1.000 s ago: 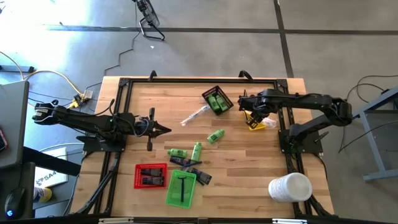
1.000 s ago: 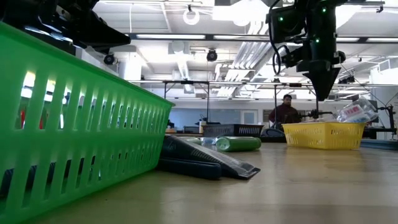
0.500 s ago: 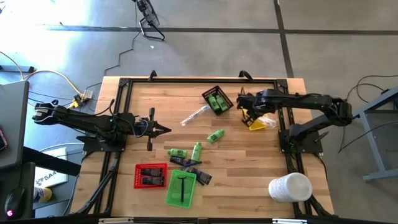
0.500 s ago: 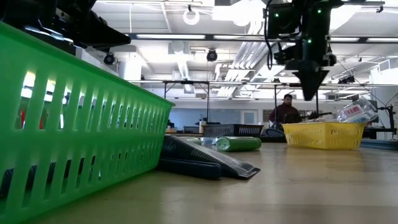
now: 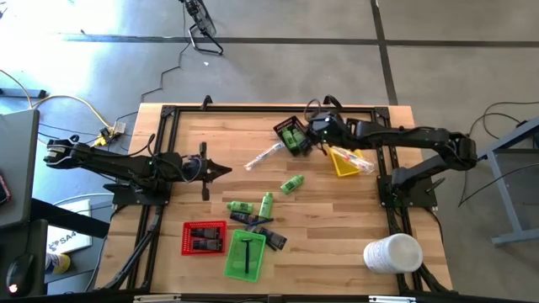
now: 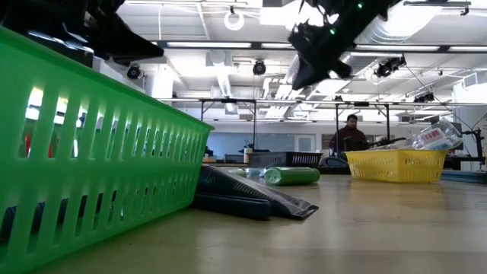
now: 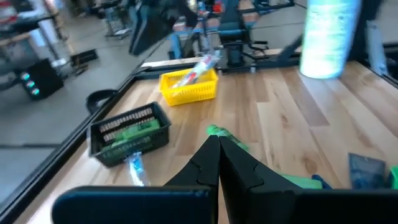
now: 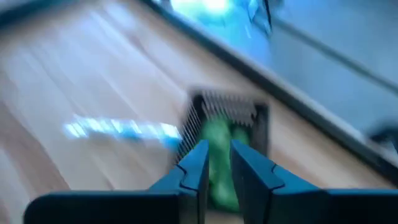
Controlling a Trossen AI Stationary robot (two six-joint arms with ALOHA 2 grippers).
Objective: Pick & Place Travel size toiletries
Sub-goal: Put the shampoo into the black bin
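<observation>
I see a big room with bright ceiling lights, and a person sits far back behind my wooden worktop (image 5: 337, 219). My right gripper (image 5: 313, 130) hangs in the air by the black slotted tray (image 5: 292, 135) at the far side. Its fingers (image 8: 198, 163) are a little apart and hold nothing. Green little bottles (image 8: 219, 140) lie in that tray. Next to it sits the yellow slotted tray (image 5: 344, 162) with clear-wrapped sticks (image 7: 194, 67) in it. One more clear-wrapped stick (image 5: 263, 156) lies on the wood near the black tray. More green bottles (image 5: 266, 203) and dark flat packets (image 5: 259, 229) lie mid-worktop. My left gripper (image 5: 221, 171) waits on the left, fingers (image 7: 239, 168) pressed together.
</observation>
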